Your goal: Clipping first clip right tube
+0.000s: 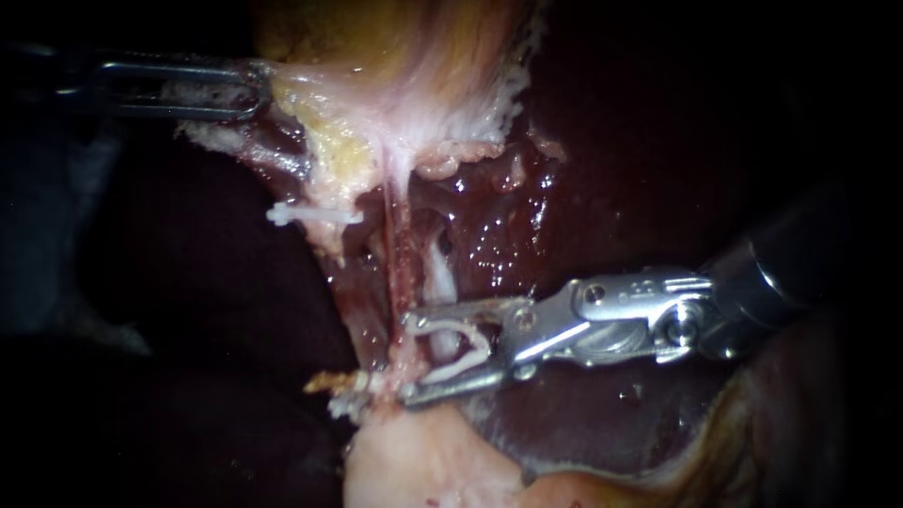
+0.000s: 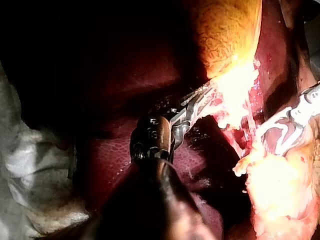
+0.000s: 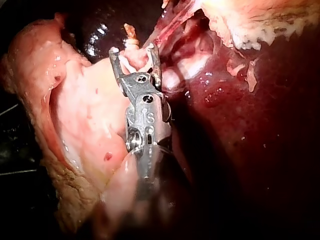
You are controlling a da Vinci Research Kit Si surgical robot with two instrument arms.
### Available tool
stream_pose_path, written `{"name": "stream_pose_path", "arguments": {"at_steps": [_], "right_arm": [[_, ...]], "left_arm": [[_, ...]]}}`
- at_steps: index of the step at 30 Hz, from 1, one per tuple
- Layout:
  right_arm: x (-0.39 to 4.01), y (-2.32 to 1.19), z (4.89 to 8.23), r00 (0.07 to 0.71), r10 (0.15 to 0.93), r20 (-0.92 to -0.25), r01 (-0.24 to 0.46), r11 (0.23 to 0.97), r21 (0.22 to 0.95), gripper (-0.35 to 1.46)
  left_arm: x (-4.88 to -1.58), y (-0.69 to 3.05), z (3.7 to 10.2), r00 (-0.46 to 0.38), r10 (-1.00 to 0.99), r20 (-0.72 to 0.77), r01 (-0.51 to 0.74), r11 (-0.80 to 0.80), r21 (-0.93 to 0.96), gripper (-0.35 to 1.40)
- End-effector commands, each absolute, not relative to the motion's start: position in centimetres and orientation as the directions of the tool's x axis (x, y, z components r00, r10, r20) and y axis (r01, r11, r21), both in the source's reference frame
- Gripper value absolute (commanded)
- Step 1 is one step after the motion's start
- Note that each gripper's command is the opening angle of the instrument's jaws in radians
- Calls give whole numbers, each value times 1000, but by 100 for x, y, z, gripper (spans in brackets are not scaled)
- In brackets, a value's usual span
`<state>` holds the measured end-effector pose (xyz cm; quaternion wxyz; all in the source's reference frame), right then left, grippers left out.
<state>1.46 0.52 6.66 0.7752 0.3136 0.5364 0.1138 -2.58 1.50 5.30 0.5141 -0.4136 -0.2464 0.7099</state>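
Note:
The gallbladder (image 1: 404, 56) hangs at the top, and my left instrument (image 1: 254, 89) is shut on its pale edge. Two strands run down from it: a thin red tube (image 1: 400, 254) and, to its right, a whitish tube (image 1: 438, 277). My right instrument (image 1: 407, 357) comes in from the right. Its jaws stand wide around an open white clip (image 1: 461, 353), which straddles the whitish right tube low down. In the right wrist view the jaws (image 3: 133, 50) reach across pale strands. In the left wrist view my left instrument (image 2: 207, 92) grips bright tissue.
Dark red liver (image 1: 602, 188) fills the background on the right. A white clip (image 1: 315, 215) sits across tissue left of the tubes. Pale clip ends (image 1: 346, 393) show just left of the right instrument's lower tip. A pale fatty lump (image 1: 423, 461) lies at the bottom.

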Motion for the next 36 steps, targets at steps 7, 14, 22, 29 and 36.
{"name": "stream_pose_path", "arguments": {"at_steps": [7,14,22,29,36], "right_arm": [[143,57,673,403,527,-748,146,770,621,50],[137,60,680,405,534,-742,143,765,628,50],[127,63,684,408,551,-728,137,751,645,50],[125,66,687,410,560,-720,132,745,654,50],[131,67,695,410,559,-721,128,747,652,50]], "left_arm": [[-258,149,530,-130,934,-334,-525,-350,-776,-35],[-258,149,530,-129,934,-334,-525,-350,-775,-35],[-258,149,530,-129,934,-334,-525,-350,-775,-35],[-258,149,530,-129,934,-334,-525,-350,-775,-35],[-258,149,530,-129,934,-334,-525,-350,-775,-35]]}}
